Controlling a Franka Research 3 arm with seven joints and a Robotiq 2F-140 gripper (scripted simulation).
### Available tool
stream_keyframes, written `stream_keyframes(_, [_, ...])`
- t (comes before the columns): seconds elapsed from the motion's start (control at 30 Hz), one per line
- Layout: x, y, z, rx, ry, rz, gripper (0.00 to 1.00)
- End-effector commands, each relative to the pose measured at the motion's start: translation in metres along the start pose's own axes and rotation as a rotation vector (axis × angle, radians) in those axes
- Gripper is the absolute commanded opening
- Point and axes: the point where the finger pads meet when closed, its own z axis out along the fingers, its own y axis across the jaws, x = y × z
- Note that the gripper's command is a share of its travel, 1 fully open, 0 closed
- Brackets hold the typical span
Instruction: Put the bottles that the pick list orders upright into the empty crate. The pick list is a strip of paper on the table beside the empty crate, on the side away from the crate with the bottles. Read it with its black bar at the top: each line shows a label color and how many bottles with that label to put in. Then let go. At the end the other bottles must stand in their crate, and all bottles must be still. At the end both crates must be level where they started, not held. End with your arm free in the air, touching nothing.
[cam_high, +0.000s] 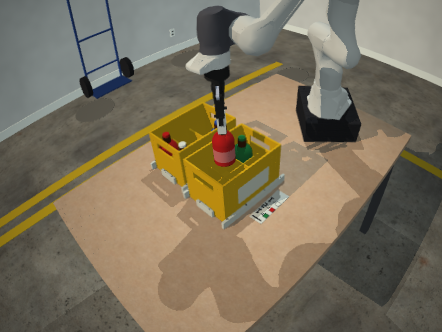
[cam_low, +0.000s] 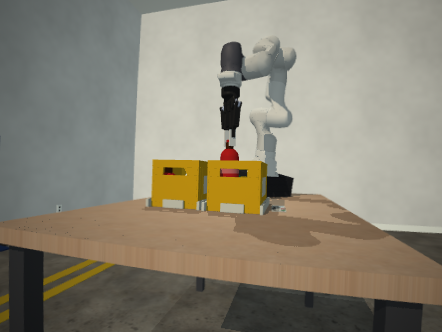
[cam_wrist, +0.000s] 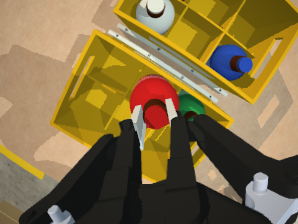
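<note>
My gripper (cam_high: 220, 126) is shut on the neck of a red-label bottle (cam_high: 223, 147). The bottle hangs upright, partly lowered into a middle cell of the near yellow crate (cam_high: 235, 172). A green-label bottle (cam_high: 243, 149) stands in the cell beside it. In the wrist view my fingers clamp the red bottle's cap (cam_wrist: 154, 111), with the green bottle (cam_wrist: 192, 104) right beside it. The far crate (cam_high: 187, 137) holds a red-label bottle (cam_high: 167, 139), a white-label one (cam_high: 182, 145) and a blue-label one (cam_wrist: 230, 60). The pick list (cam_high: 269, 207) lies by the near crate's front side.
The robot base (cam_high: 327, 117) stands at the back right of the table. A blue hand truck (cam_high: 102, 50) is on the floor at the far left. Yellow lines run across the floor behind the table.
</note>
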Motion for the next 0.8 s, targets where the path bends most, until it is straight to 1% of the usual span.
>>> stream_keyframes(0.0, [0.004, -0.004, -0.002, 0.009, 0.016, -0.006, 0.0])
stream_keyframes(0.77, [0.005, -0.004, 0.019, 0.009, 0.016, -0.006, 0.0])
